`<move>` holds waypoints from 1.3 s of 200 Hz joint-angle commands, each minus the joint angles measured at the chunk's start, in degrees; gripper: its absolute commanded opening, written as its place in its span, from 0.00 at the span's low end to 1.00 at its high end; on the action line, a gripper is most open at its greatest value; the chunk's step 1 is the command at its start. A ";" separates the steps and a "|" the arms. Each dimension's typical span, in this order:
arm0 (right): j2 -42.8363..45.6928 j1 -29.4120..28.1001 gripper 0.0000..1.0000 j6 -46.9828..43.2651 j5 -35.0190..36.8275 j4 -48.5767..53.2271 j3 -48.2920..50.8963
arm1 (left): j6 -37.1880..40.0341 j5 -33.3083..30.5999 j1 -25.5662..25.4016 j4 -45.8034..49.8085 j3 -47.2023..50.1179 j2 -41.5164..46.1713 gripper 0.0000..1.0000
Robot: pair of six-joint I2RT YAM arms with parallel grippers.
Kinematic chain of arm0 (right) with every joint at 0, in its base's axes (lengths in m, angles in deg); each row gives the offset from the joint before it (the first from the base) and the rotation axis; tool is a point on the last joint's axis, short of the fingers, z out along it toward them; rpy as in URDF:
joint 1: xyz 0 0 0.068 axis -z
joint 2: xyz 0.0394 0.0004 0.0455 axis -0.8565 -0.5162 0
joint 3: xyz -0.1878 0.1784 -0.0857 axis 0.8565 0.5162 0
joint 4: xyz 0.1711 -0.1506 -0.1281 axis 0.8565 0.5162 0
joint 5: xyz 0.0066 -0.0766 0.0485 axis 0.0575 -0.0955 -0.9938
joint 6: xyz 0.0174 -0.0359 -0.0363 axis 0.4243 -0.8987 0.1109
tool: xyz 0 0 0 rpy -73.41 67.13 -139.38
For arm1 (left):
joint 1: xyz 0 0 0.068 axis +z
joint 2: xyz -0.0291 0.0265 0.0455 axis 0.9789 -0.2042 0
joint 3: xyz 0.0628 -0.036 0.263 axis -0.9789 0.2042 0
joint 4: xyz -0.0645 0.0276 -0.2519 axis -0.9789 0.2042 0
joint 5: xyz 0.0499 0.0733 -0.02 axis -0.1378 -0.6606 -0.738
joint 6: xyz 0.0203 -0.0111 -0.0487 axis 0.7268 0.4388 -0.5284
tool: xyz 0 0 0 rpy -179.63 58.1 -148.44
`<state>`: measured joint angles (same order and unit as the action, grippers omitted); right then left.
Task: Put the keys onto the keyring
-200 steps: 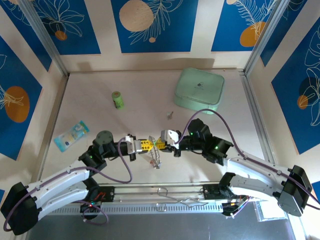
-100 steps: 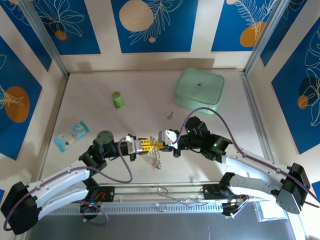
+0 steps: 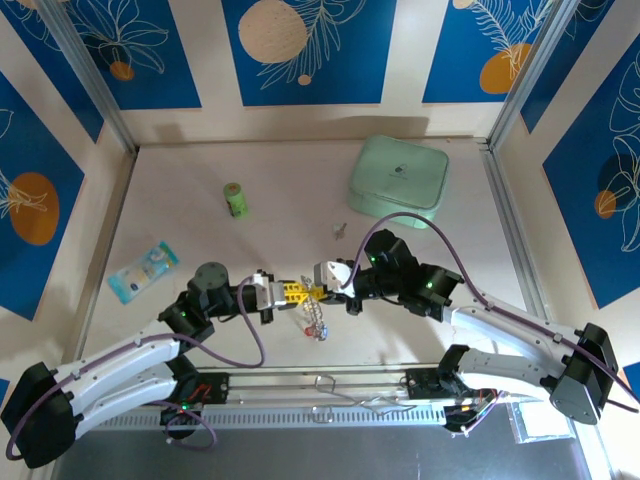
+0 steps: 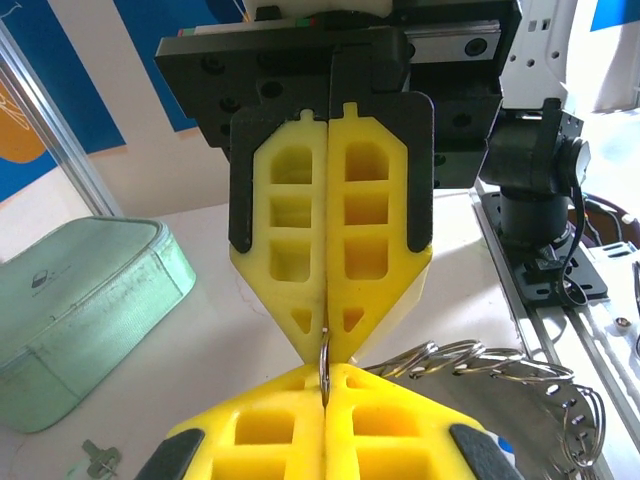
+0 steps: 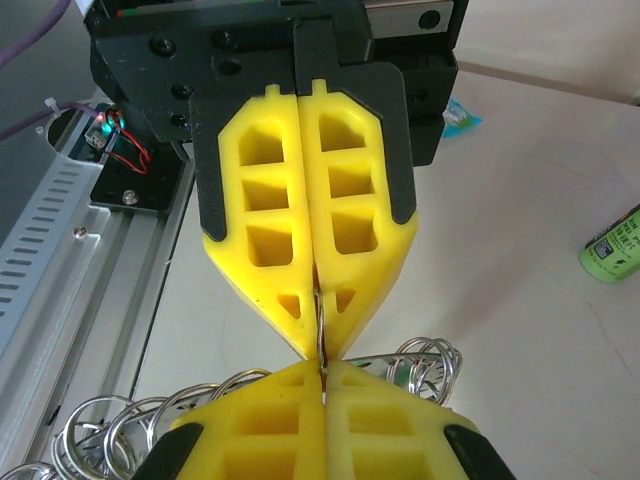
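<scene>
My two grippers meet tip to tip over the near middle of the table. Left gripper (image 3: 296, 292) (image 4: 327, 372) and right gripper (image 3: 323, 282) (image 5: 322, 368) are both shut, pinching the same thin metal loop edge-on. That loop belongs to the keyring (image 3: 316, 322) (image 4: 480, 360) (image 5: 425, 365), a silvery bunch of linked rings that hangs below and beside the yellow fingertips (image 4: 300, 300). One small plain metal key (image 3: 340, 230) (image 4: 97, 458) lies loose on the table beyond the grippers. The other keys cannot be made out.
A mint-green rounded box (image 3: 398, 180) (image 4: 80, 300) sits at the back right. A green bottle (image 3: 235, 200) (image 5: 612, 245) lies at the back left, and a blue packet (image 3: 143, 270) lies at the left. A metal rail (image 3: 320, 385) runs along the near edge.
The right gripper has slid a little left towards the left gripper, so the fingertips now meet. The hanging ring bunch shifted slightly right and down.
</scene>
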<state>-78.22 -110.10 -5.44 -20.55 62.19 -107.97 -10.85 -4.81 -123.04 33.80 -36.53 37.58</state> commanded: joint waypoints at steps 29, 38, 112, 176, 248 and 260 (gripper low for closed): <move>7.32 4.67 0.34 13.29 0.31 -7.89 7.01 | -0.54 -3.64 -0.36 -0.71 -0.78 2.19 0.00; 8.48 5.52 0.36 17.28 3.51 -9.45 8.34 | -1.18 -4.51 -0.30 -0.90 -0.63 2.20 0.00; -8.39 11.67 0.39 46.68 35.77 7.04 -4.79 | -18.69 -31.12 -0.36 2.50 -1.09 2.57 0.00; -36.69 13.99 0.45 51.52 37.08 20.22 -25.61 | -21.58 -36.67 -0.34 5.31 1.08 5.94 0.00; -54.66 15.49 0.47 53.03 37.97 21.99 -37.22 | -21.19 -37.76 -0.33 9.53 1.78 9.99 0.00; -55.94 15.56 0.45 53.47 37.53 21.73 -37.71 | -21.09 -37.44 -0.35 9.68 1.88 10.26 0.00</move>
<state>-132.50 -94.82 45.72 16.78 81.94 -143.55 -31.09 -41.75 -123.04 44.31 -35.06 46.41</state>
